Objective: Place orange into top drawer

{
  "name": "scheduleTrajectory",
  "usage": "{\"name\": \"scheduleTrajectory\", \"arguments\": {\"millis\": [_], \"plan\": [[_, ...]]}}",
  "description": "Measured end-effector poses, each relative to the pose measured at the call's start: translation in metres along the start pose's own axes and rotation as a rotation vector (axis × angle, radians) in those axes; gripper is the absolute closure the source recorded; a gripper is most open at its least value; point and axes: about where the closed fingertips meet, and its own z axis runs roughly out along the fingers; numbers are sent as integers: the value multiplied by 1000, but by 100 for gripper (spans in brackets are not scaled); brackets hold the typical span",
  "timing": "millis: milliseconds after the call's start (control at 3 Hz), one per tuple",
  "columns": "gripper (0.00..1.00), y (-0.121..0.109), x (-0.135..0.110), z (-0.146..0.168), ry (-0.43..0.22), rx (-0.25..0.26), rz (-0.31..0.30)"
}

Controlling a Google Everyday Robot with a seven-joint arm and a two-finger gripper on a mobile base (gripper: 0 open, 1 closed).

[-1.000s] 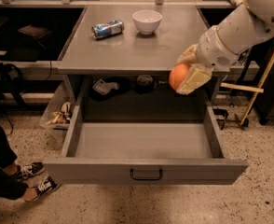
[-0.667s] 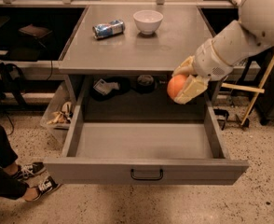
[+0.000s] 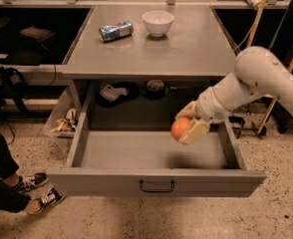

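Now the gripper [image 3: 185, 127] is clenched on the orange [image 3: 177, 129], with one pale finger above the fruit and one on its right side. The orange hangs over the right part of the open top drawer [image 3: 106, 182] (near the right wall), above its grey floor.

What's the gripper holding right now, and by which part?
The orange, clamped between the jaws on the side facing the arm; its other half shows bare. The gripper hangs over the right end of the open top drawer.
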Motion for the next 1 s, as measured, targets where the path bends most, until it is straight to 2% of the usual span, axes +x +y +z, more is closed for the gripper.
{"name": "scheduleTrajectory", "arguments": {"millis": [333,667,1000], "plan": [[100,10,16,38,9,-4,18],[100,9,34,56,103,89,70],[100,-1,44,62,164,220,154]]}}
